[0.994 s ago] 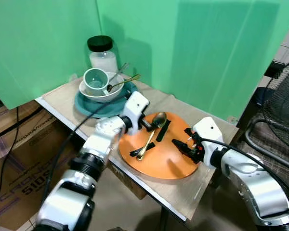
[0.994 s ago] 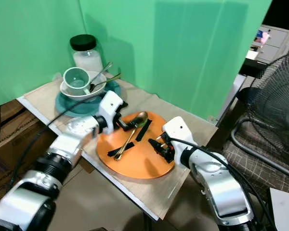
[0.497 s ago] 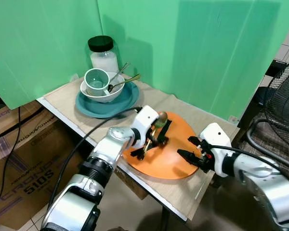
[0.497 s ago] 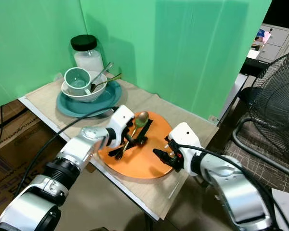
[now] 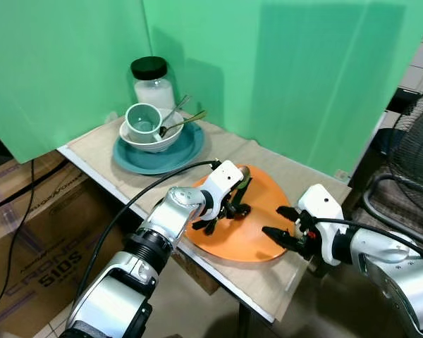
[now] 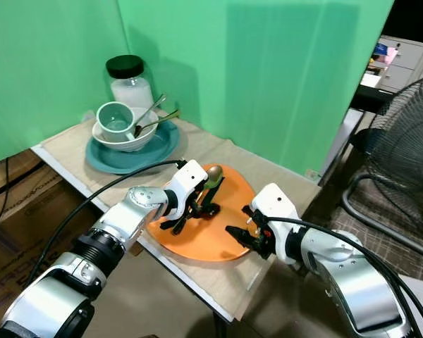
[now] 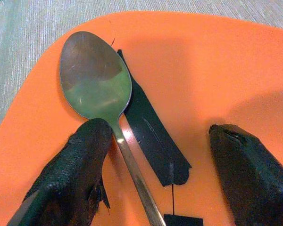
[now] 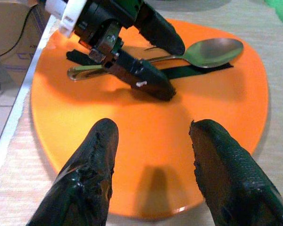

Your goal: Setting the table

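Since one second ago our left gripper (image 5: 229, 209) has come down from the far edge of the orange plate (image 5: 257, 243) to the spoon's handle, and our right gripper (image 5: 282, 236) has drawn back to the plate's near-right rim.

We go from large to small. On the table (image 5: 99, 151) the teal plate (image 5: 187, 149) carries a white bowl (image 5: 149, 141) with a cup (image 5: 142, 120), and a jar (image 5: 154, 83) stands behind. The orange plate lies near the front edge, and the spoon (image 7: 95, 82) lies on it beside a black strip (image 7: 151, 141).

Our left fingers (image 7: 75, 174) are spread on both sides of the handle, one touching it just below the spoon's bowl, not yet pinching. The right fingers (image 8: 92, 174) are also spread, holding nothing.

We judge the step is to grasp the spoon. To do it well, we should center the handle between the fingers, press low against the plate, and close slowly so that the thin handle does not slip away.
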Robot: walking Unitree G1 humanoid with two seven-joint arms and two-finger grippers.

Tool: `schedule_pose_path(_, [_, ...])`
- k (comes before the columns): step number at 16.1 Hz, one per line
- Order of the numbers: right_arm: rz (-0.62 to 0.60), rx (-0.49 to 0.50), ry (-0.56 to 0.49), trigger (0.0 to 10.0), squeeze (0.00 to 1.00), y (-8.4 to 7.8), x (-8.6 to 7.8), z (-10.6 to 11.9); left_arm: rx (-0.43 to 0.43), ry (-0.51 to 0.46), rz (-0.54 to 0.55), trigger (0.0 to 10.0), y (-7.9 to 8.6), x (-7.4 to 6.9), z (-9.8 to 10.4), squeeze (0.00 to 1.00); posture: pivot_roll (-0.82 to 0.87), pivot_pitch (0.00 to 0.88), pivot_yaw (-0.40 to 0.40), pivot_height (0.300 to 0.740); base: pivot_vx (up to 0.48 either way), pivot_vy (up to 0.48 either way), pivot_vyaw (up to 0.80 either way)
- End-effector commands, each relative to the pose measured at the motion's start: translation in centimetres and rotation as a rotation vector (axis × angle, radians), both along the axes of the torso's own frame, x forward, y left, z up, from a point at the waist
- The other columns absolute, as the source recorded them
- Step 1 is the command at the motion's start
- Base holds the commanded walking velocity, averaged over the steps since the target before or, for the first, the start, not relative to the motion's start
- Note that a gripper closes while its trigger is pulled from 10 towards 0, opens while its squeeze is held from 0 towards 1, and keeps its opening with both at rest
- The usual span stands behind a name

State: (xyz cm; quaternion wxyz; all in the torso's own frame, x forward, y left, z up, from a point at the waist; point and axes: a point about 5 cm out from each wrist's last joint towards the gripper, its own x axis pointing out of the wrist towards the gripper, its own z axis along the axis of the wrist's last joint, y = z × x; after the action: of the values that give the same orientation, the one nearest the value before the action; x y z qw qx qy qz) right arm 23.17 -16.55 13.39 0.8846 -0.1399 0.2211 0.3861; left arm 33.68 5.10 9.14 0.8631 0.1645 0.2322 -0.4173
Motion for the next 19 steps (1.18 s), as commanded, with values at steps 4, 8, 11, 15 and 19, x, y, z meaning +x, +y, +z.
schedule_pose_path(4, [0.049,0.014,0.011,10.0,0.0,0.1,-0.3,0.4,0.113,0.031,0.062,0.0,2.8,0.0,-1.6,0.0,-0.13,0.0,0.088,0.74,0.0,0.0,0.0])
schedule_pose_path(8, [0.052,0.009,0.009,10.0,0.0,0.0,-0.3,0.4,0.123,0.027,0.085,0.0,3.7,0.3,-1.3,0.0,-0.13,0.0,0.086,0.74,0.0,0.0,0.0])
schedule_pose_path(11, [0.058,0.007,0.01,10.0,0.0,-0.1,-0.3,0.5,0.122,0.03,0.082,0.0,3.9,0.3,-1.2,0.0,-0.13,0.0,0.085,0.74,0.0,0.0,0.0])
schedule_pose_path(15, [0.08,0.005,0.019,10.0,0.0,-0.1,-0.4,0.5,0.11,0.04,0.079,0.0,4.3,0.3,-0.9,0.0,-0.13,0.0,0.082,0.74,0.0,0.0,0.0])
schedule_pose_path(19, [0.106,0.038,0.032,10.0,0.0,0.1,-0.5,0.6,0.116,0.042,0.075,0.0,4.6,0.4,-0.9,0.0,-0.13,0.0,0.083,0.74,0.0,0.0,0.0])
